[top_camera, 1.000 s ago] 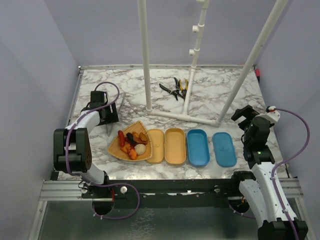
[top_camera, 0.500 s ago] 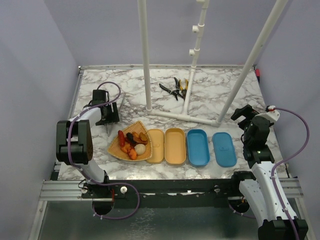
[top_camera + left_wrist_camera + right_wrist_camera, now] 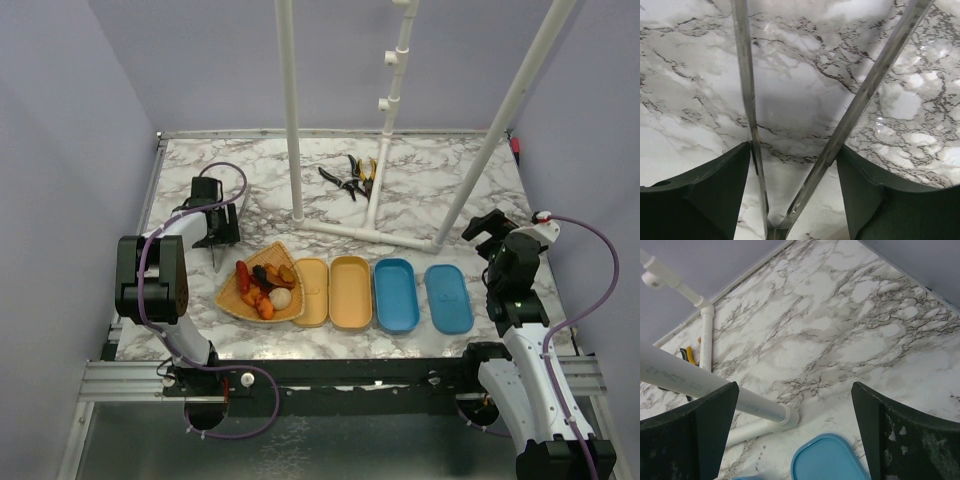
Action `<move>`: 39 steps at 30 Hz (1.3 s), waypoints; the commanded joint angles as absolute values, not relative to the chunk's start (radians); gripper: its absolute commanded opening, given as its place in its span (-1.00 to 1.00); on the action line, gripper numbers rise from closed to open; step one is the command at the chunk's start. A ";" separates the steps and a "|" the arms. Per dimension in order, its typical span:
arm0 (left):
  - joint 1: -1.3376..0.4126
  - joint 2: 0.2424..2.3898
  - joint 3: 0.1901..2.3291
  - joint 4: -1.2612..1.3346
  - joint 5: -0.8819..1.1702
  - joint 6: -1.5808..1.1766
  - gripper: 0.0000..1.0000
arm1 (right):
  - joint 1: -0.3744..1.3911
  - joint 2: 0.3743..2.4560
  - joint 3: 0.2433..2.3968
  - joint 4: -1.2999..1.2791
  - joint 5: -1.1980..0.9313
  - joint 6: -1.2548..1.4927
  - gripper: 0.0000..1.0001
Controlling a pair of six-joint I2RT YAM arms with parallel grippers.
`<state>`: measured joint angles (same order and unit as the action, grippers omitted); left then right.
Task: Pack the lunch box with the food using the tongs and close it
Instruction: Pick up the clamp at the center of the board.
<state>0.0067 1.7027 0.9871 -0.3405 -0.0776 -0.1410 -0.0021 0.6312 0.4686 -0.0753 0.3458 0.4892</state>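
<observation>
Thin grey metal tongs (image 3: 867, 87) run lengthwise between my left gripper's (image 3: 794, 147) fingers, hinge towards the wrist, arms spread in a V over the marble. Each finger lies against the outside of one arm. From above, this gripper (image 3: 208, 226) is left of the plate, with the tongs' hinge pointing at the near edge. The food (image 3: 262, 285), orange, red and dark pieces plus a beige ball (image 3: 281, 298), lies on a beige wedge plate (image 3: 232, 298). A beige lunch box (image 3: 350, 291) lies opened flat beside it. My right gripper (image 3: 795, 390) hangs open and empty at the right.
A blue box in two halves (image 3: 396, 294) lies right of the beige one, its far end below my right gripper (image 3: 488, 228). A white pipe frame (image 3: 372, 232) stands behind the boxes. Black-and-yellow pliers (image 3: 352, 177) lie at the back. Walls close in on the left and right.
My left arm has swung a little, and its gripper has shifted slightly, while the tongs have stayed in place. The right arm has not moved.
</observation>
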 commanded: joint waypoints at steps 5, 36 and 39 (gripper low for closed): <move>-0.028 1.728 0.997 -0.370 -0.047 -0.114 -0.01 | -0.005 0.629 0.468 -0.052 0.324 0.490 1.00; -0.028 1.391 1.052 -0.528 -0.056 -0.166 -0.04 | -0.005 0.657 0.498 -0.065 0.346 0.466 1.00; -0.028 1.375 1.087 -0.561 -0.057 -0.168 -0.04 | -0.005 0.658 0.498 -0.063 0.341 0.468 1.00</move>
